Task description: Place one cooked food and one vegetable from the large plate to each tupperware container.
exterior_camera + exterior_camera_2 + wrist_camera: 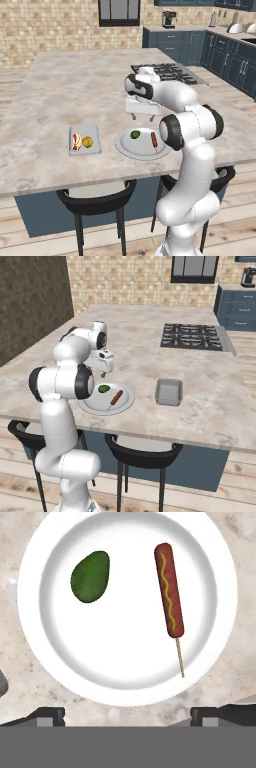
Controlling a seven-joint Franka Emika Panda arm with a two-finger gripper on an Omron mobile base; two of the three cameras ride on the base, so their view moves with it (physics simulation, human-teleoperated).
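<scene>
The large plate (125,147) (95,404) (125,647) lies near the counter's front edge. On it are a dark green vegetable (135,134) (104,388) (90,577) and a corn dog on a stick (154,141) (116,398) (168,589). My gripper (142,118) (102,374) (128,714) hangs open above the plate, pointing down, with nothing between its fingers. One tupperware container (95,148), left of the plate, holds a hot dog (76,141) and a round yellow item (88,142). The other tupperware container (168,391), right of the plate, holds nothing.
A gas hob (165,72) (192,336) is set into the counter's far right part. Two black stools (95,202) (142,453) stand under the front edge. Dark blue cabinets (225,55) line the back right wall.
</scene>
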